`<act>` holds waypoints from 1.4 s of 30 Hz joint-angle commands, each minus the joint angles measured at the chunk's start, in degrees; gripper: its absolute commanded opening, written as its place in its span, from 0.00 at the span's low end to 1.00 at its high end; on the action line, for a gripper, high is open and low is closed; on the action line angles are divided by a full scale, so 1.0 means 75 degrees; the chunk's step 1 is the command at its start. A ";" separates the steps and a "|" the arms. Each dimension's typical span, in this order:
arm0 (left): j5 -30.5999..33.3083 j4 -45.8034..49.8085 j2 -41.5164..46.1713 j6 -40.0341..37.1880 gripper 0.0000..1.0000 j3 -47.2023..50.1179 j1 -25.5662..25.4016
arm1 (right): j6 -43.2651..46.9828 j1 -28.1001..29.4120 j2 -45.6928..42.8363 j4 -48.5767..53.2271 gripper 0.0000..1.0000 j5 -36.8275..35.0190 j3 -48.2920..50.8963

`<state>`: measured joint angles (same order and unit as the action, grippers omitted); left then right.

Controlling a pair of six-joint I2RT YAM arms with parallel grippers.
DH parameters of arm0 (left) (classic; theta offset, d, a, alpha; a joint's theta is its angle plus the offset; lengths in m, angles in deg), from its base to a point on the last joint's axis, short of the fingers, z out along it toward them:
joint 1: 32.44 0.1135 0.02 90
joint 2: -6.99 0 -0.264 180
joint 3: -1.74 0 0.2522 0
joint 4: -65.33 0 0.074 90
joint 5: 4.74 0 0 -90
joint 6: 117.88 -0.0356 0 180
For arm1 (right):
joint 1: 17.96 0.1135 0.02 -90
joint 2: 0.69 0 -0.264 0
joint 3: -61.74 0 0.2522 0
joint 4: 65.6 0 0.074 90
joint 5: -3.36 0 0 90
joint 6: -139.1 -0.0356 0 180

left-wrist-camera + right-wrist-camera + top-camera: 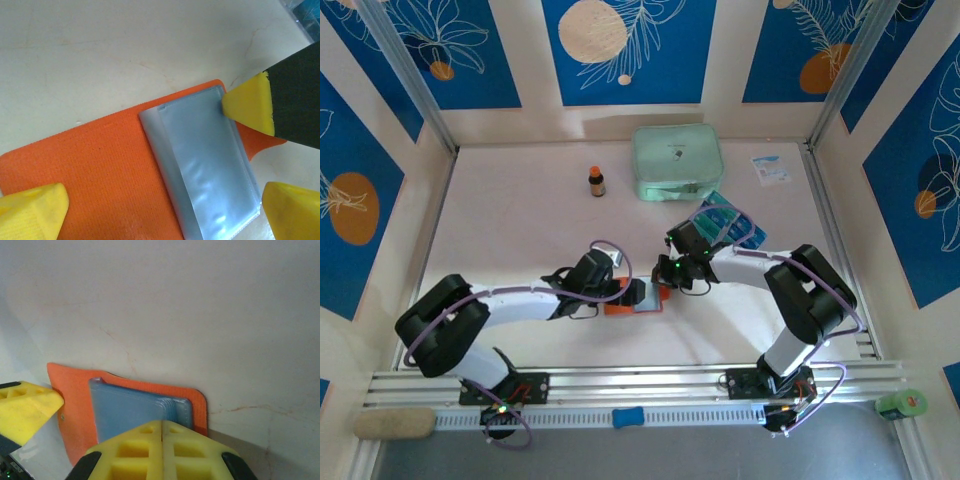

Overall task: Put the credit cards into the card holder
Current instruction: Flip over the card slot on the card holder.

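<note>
In the top view the card holder [620,307] lies open on the pale tabletop [520,220] just below the centre of the frame, between the two pincers; a clear sleeve [648,297] stands out from its orange fabric. The left pincer [617,292] reaches in from the left, released and spread wide; in its own wrist view its yellow fingers [32,210] sit at the lower corners of the frame, one over the orange fabric and the other just beside the sleeve's [205,165] lower right edge; whether they press on the holder [90,160] I cannot tell. The right pincer [658,290] comes from the right, clenched tight; its wrist view shows the two fingers [135,455] meeting at bottom centre with nothing visible between them, directly above the sleeve [135,410] and the holder [75,390]; in the left wrist view its yellow tip touches the sleeve's upper right corner. The credit cards [730,222] lie in a loose teal pile right of centre, well apart from the holder, partly behind the right arm. A mint-green case [677,162], a brown bottle [597,181] and a white paper slip [771,168] sit along the upper part of the tabletop.
</note>
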<state>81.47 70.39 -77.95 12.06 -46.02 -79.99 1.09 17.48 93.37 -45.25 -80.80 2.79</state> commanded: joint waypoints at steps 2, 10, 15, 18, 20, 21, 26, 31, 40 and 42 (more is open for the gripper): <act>0.0310 0.0404 -0.0196 -0.0385 1.00 -0.0046 -0.0070 | 0.0114 0.0009 0.0165 -0.0111 0.04 0.0287 0.0097; 0.0580 0.0619 -0.0433 -0.0594 1.00 -0.0137 -0.0138 | 0.0068 0.0122 0.0400 -0.0146 0.03 0.0453 -0.0045; 0.0765 0.0738 -0.0510 -0.0614 1.00 -0.0147 -0.0196 | 0.0032 0.0242 0.0512 -0.0125 0.03 0.0463 -0.0207; 0.0929 0.0857 -0.0498 -0.0591 0.99 -0.0153 -0.0211 | 0.0001 0.0267 0.0529 -0.0127 0.03 0.0474 -0.0256; 0.1050 0.0977 -0.0497 -0.0580 0.96 -0.0172 -0.0217 | -0.0036 0.0267 0.0537 -0.0139 0.03 0.0495 -0.0283; 0.1096 0.1025 -0.0505 -0.0580 0.95 -0.0180 -0.0214 | -0.0045 0.0267 0.0554 -0.0139 0.03 0.0497 -0.0291; 0.1079 0.0987 -0.0597 -0.0638 0.82 -0.0147 -0.0223 | -0.0074 0.0264 0.0545 -0.0140 0.03 0.0527 -0.0318; 0.0987 0.0881 -0.0746 -0.0666 0.71 -0.0100 -0.0246 | -0.0111 0.0267 0.0480 -0.0140 0.03 0.0568 -0.0332; 0.0928 0.0688 -0.0881 -0.0605 0.61 -0.0019 -0.0293 | -0.0117 0.0208 -0.0092 0.0108 0.13 0.0426 -0.0397; 0.0917 0.0669 -0.0895 -0.0600 0.60 -0.0021 -0.0304 | -0.0146 0.0191 -0.0210 0.0151 0.20 0.0376 -0.0378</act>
<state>90.58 72.27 -81.67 7.12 -47.50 -81.48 0.28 19.10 94.33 -45.99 -78.24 1.02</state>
